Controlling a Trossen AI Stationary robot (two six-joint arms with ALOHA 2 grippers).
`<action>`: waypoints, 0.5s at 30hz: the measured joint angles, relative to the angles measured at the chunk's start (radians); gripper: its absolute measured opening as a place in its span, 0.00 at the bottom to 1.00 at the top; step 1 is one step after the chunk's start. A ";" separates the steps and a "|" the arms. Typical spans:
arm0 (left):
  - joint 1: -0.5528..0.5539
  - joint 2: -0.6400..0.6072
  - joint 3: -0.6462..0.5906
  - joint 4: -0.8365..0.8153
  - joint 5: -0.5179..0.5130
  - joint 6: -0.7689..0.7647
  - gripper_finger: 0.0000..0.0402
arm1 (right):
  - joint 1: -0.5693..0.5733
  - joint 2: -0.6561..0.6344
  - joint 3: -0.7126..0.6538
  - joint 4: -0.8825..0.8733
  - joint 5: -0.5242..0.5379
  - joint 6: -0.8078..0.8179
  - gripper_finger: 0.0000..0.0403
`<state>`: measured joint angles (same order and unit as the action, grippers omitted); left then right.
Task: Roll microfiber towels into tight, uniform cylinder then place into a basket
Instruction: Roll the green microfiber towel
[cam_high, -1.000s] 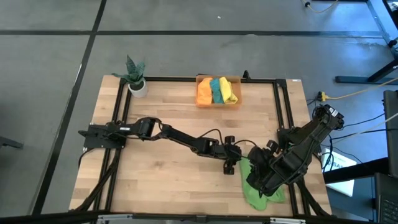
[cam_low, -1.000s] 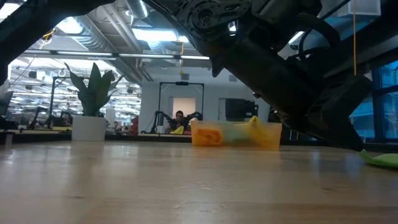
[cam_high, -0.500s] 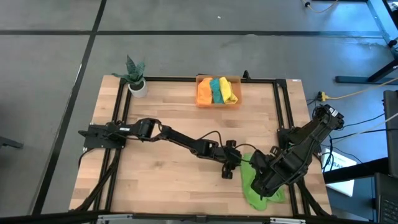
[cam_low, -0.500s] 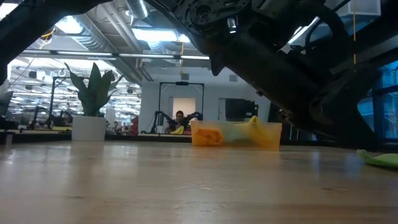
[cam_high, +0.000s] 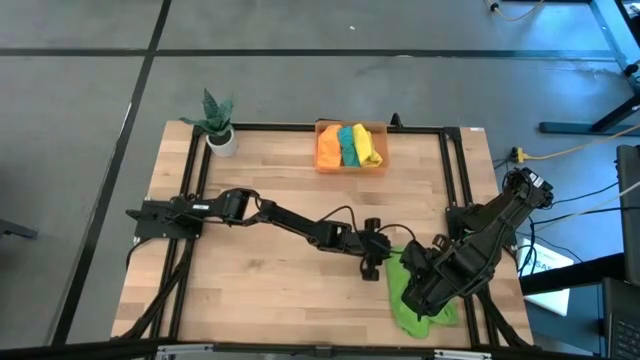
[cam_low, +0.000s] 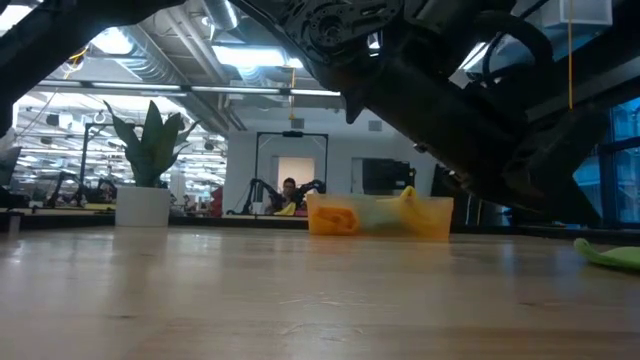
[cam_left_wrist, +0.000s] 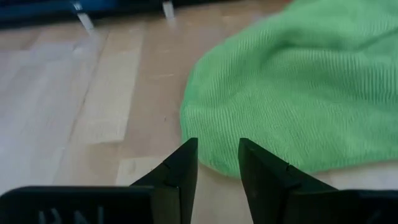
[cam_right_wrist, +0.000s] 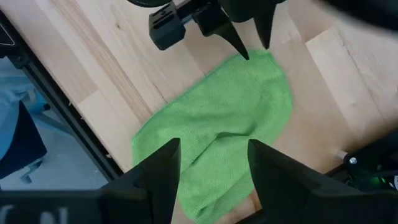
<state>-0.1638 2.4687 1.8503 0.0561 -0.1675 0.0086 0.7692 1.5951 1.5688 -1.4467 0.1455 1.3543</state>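
While three rolled towels, orange (cam_high: 328, 147), teal (cam_high: 349, 145) and yellow (cam_high: 370, 146), already lie side by side in the basket (cam_high: 352, 166), the light green towel (cam_high: 412, 295) lies unrolled and rumpled on the table (cam_high: 260, 270), well apart from the basket toward the table's near edge on the right arm's side; the left gripper (cam_left_wrist: 217, 163) sits low at that towel's edge nearest the basket, its fingers a little apart and holding nothing, the tips just beside the cloth; the right gripper (cam_right_wrist: 211, 154) hangs above the towel's middle, its fingers spread and empty; the cloth looks light, soft and limp, likely to bunch and drag on the wood rather than slide cleanly, so a pinch on a corner or a straight hem seems the best hold for flattening it before rolling; whether the left tips touch the fabric cannot be told from the overhead view
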 joint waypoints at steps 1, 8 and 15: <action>0.000 0.000 0.000 0.014 -0.003 0.000 0.27 | 0.000 0.000 0.000 0.000 0.000 0.000 0.47; 0.000 0.005 0.000 0.035 -0.007 0.000 0.27 | 0.000 0.000 0.000 0.018 0.000 0.000 0.47; 0.000 0.077 -0.001 0.121 -0.007 0.036 0.27 | 0.000 0.001 0.000 0.057 0.001 0.000 0.47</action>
<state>-0.1642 2.5459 1.8489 0.1773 -0.1745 0.0449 0.7689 1.5963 1.5691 -1.3898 0.1461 1.3544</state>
